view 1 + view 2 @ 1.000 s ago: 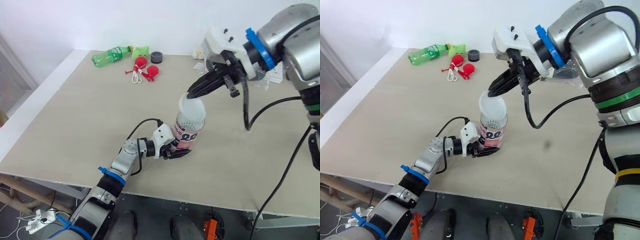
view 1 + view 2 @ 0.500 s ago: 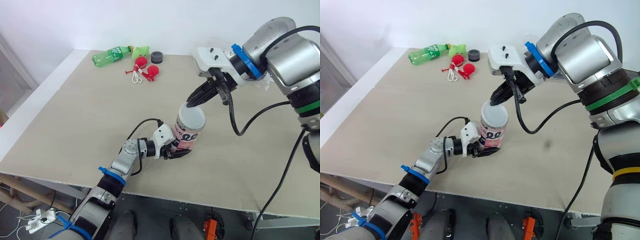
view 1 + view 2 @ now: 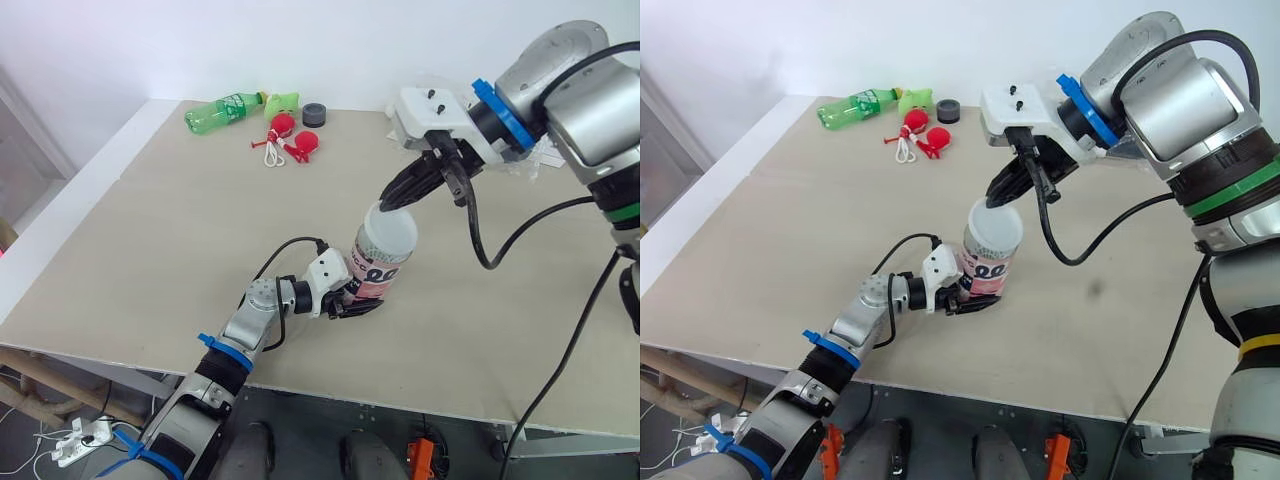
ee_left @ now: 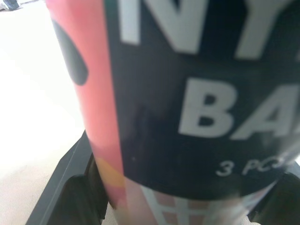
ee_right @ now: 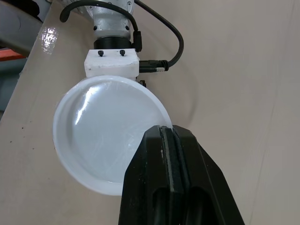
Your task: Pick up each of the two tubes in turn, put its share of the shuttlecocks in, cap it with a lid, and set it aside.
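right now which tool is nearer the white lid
Right. The right tool is at the rim of the lid, which sits on top of the tube; the left tool grips the tube's lower part, below the lid.

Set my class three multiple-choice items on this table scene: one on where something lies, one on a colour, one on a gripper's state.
1. Where does the green plastic bottle lie on the beige table?
A. Near the far left corner.
B. At the near edge.
C. At the far right corner.

2. What colour is the round plastic lid atop the pink-and-black shuttlecock tube?
A. Red.
B. White.
C. Green.

3. How is the left gripper?
A. Open above the table.
B. Shut on the bottle.
C. Shut on the tube's lower part.

Answers:
1. A: the bottle lies by the far edge, towards the left.
2. B: the lid shows translucent white at the tips of the right gripper.
3. C: its black fingers clasp the tube's base.
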`<state>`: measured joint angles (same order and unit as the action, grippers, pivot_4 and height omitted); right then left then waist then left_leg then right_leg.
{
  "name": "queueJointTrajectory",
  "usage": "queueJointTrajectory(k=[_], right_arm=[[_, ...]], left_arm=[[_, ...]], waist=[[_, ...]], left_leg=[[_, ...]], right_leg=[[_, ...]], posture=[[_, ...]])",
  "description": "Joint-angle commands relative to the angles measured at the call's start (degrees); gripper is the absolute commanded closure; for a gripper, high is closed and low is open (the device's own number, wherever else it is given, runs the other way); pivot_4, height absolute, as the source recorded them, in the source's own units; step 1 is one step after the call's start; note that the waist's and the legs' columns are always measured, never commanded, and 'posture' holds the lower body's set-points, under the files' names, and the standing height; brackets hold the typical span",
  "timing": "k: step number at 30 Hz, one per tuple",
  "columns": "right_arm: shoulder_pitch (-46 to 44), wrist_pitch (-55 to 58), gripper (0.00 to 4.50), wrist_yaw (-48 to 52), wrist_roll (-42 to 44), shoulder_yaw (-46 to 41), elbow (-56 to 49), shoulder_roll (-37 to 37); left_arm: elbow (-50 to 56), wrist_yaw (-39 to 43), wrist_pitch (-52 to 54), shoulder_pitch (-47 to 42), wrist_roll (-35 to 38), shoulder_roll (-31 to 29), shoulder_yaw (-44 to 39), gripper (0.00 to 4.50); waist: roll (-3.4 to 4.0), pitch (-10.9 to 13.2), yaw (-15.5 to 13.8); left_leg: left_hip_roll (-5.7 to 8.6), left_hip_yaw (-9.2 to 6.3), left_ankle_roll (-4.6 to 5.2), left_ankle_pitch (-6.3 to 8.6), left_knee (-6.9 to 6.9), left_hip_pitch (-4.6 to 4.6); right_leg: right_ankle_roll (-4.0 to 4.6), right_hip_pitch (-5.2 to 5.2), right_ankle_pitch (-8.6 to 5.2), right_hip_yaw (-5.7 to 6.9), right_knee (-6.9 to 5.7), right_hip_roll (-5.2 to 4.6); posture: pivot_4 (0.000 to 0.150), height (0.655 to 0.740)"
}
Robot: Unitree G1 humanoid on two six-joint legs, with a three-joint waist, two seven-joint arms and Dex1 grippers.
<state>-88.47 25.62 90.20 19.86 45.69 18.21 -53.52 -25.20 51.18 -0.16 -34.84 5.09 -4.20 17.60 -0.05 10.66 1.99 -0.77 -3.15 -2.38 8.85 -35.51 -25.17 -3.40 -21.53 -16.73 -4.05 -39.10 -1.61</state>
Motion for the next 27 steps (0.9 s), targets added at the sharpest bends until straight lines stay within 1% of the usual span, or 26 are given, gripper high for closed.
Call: queueJointTrajectory(k=[1,10,27], right_arm=[[-0.2,-1.5,4.42,2.3,-0.9,0.1,-0.8,-0.8],[1.5,-2.5,4.42,2.3,-1.5,1.7,-2.0,-1.0],[1.6,-1.1,4.42,2.3,-1.0,-2.8,-3.6,1.8]], left_arm=[[-0.8,-0.4,0.2,-0.2,-1.3,-0.2,0.7,1.53],[-0.7,-0.5,0.6,-0.1,-1.5,-0.2,0.9,1.53],[-0.5,-0.7,0.8,0.1,-1.4,-0.1,1.3,1.53]], waist=[[0.0,0.0,0.0],[0.0,0.0,0.0],[0.01,0.0,0.0]], left_leg=[[0.0,0.0,0.0,0.0,0.0,0.0],[0.0,-0.01,0.0,-0.01,-0.01,0.01],[0.0,-0.07,-0.03,-0.03,-0.04,0.04]], right_leg=[[0.0,0.0,0.0,0.0,0.0,0.0],[0.0,0.03,0.0,0.01,0.0,0.0],[0.02,0.1,0.01,0.07,0.0,0.0]], posture=[[0.15,0.74],[0.15,0.74],[0.15,0.74]])
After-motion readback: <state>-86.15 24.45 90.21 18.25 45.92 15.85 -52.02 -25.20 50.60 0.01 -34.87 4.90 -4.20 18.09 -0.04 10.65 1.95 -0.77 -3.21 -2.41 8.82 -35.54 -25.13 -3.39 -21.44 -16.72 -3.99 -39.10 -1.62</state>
